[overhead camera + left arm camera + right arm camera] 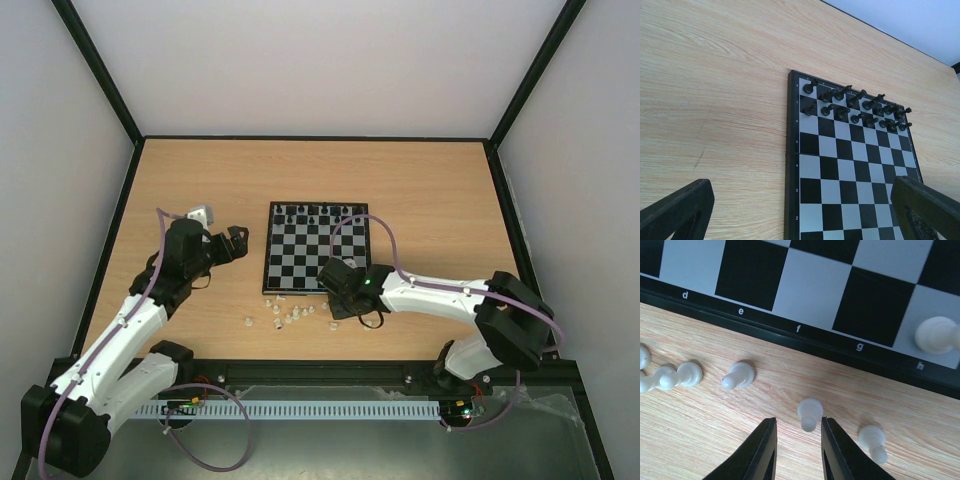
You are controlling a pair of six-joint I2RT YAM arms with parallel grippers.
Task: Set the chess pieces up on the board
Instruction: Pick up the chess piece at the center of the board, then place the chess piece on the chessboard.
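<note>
The checkered board (315,246) lies mid-table, with black pieces (855,105) on its far two rows. Several cream-white chess pieces (285,315) lie scattered on the wood in front of its near edge. My right gripper (797,429) is open and low over the table, just off the board's near edge (805,337). One white pawn (809,414) stands between its fingertips, closer to the right finger (836,445), ungripped. Other pawns (739,375) (872,441) stand beside it. One white piece (936,335) stands on the h corner square. My left gripper (800,212) is open and empty, above the wood left of the board.
More white pieces (675,376) lie in a cluster to the left in the right wrist view. Dark frame walls enclose the table (420,180). A slotted rail (300,409) runs along the near edge between the arm bases.
</note>
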